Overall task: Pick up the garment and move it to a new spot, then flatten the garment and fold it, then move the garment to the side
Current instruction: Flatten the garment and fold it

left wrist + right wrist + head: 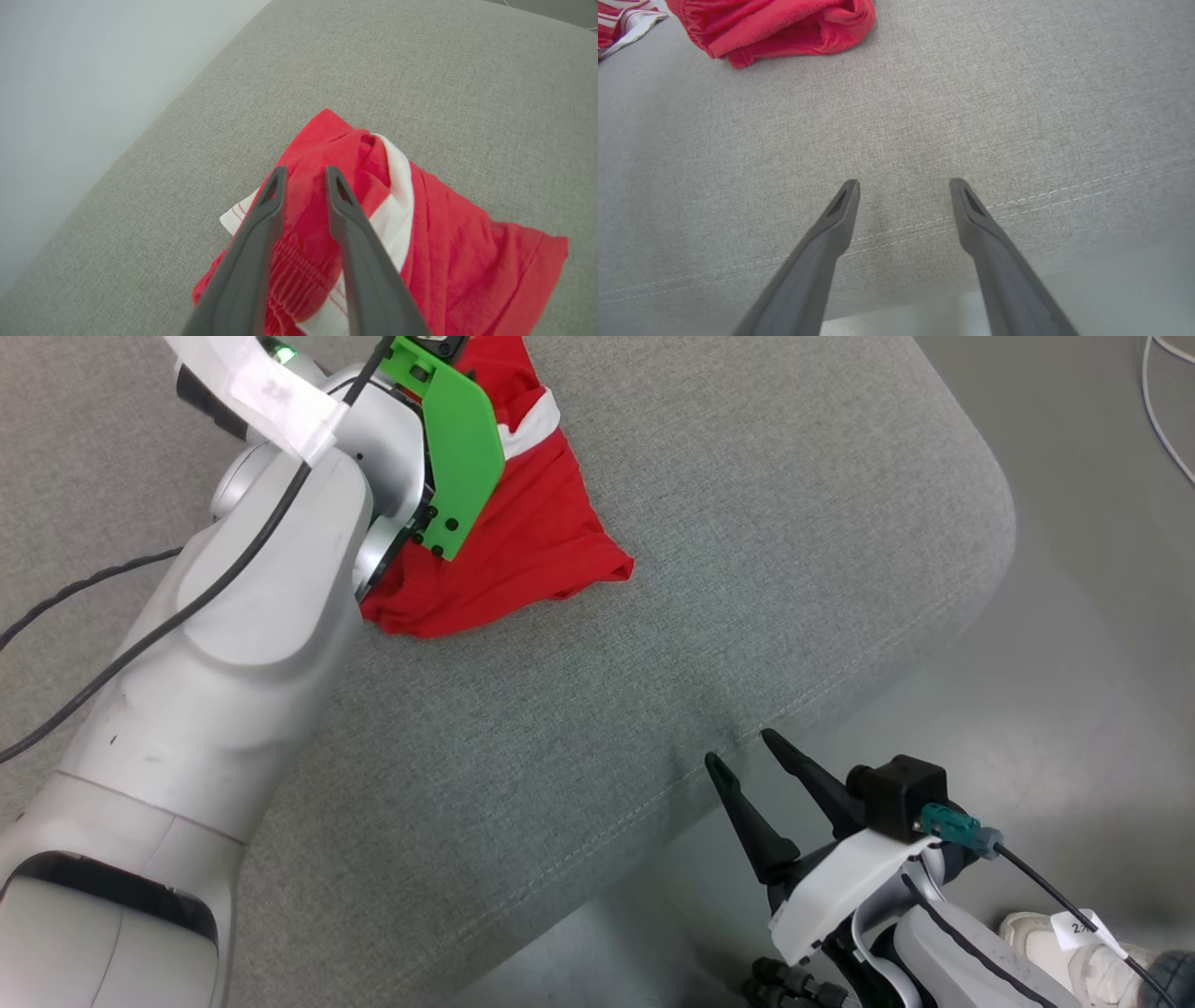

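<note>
Grey woven fabric covers the big cushion (747, 523), the largest thing here, and the smooth floor (1074, 663) lies beyond its rounded corner. On the cushion, toward the far side, lies the red garment (532, 541) with a white band, bunched and wrinkled. It rests directly on the cushion, not inside any box or basket.

The left gripper (304, 170) is above the garment. Its two dark fingers stand half-closed with a ridge of red cloth below them, and they do not pinch it yet. The right gripper (903, 183) hangs with its fingers spread wide and holding nothing, over the cushion's stitched front edge and well apart from the garment.

As I judge it, the task is at the very beginning (only the first pick-up is in hand). The garment is not yet lifted, and moving it, flattening, folding and putting it aside are all left.
</note>
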Controlling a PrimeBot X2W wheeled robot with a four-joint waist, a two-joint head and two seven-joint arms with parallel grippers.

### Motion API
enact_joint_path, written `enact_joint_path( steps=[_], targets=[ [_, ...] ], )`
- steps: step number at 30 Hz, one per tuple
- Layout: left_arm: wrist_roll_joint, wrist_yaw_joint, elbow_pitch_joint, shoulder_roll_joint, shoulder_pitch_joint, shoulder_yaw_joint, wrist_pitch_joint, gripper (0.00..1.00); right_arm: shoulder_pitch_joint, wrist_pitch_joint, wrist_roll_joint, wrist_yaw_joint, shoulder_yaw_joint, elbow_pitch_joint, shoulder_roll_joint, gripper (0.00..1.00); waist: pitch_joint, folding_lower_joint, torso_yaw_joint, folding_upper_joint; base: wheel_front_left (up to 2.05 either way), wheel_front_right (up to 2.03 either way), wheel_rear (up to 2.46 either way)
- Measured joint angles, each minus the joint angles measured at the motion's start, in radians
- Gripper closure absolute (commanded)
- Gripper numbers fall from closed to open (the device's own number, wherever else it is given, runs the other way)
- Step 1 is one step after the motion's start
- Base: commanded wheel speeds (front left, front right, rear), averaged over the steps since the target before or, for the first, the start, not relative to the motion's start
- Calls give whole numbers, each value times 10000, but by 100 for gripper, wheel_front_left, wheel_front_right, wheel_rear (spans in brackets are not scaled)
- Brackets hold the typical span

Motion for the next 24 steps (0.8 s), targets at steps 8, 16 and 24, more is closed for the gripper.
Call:
enact_joint_path(
  steps=[8, 16, 24],
  targets=[
    [-192, 0, 529, -84, -8, -75, -67, 31, -13, -100, 79, 4, -119, 121, -13, 0, 71, 0, 17, 0, 0, 0, 0],
    [-412, -2, 777, -217, -147, -128, -186, 100, -28, -148, 79, 98, -100, 249, 21, 0, 111, 0, 63, 0, 0, 0, 0],
    [-320, 25, 986, -226, -551, -21, -782, 100, -33, -213, 79, 211, 23, 418, 140, 0, 124, 0, 41, 0, 0, 0, 0]
  ],
)
